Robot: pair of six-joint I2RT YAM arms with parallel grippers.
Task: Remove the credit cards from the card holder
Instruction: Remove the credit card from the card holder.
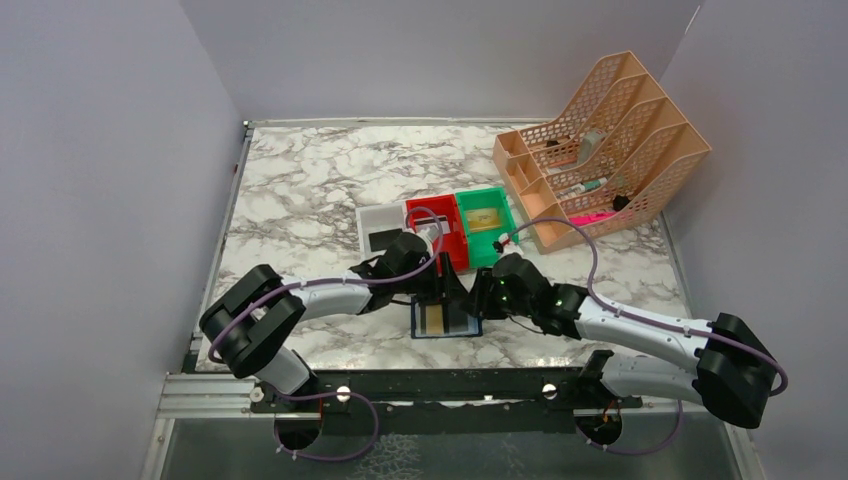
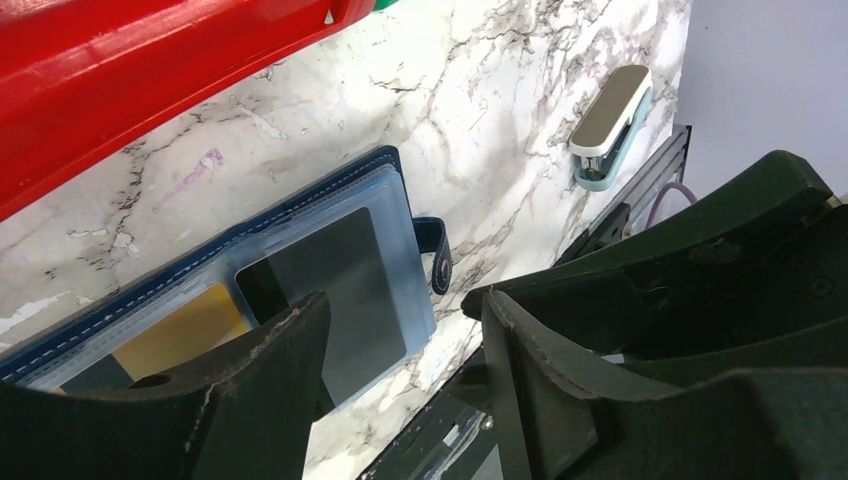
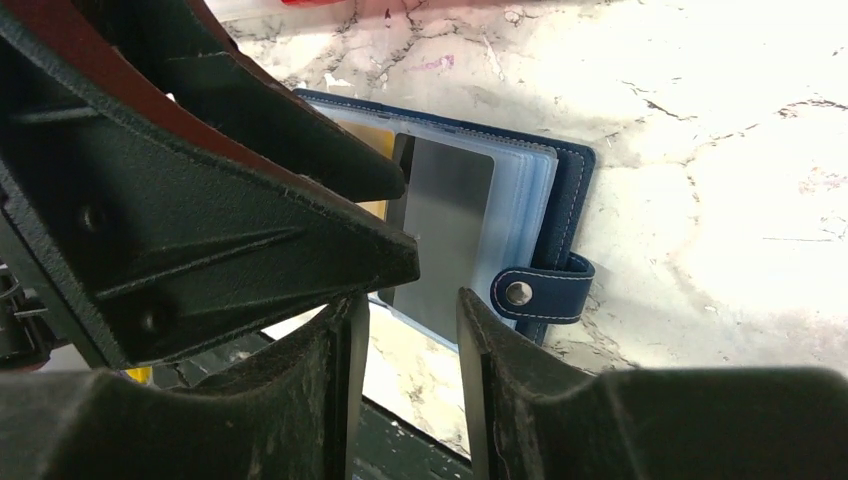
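The navy card holder lies open on the marble table near the front edge, its snap tab pointing right. Its clear sleeves hold a dark grey credit card on top and a gold credit card beside it. My left gripper hangs just above the holder's back edge, open, one finger over the grey card, nothing between the jaws. My right gripper is close beside it at the holder's right back corner. It stands open with a narrow gap that shows the holder's edge and bare table. In the top view both grippers meet over the holder.
White, red and green bins stand in a row just behind the holder. A peach mesh organiser fills the back right. A small silver-blue stapler lies near the table's front edge. The black front rail is close.
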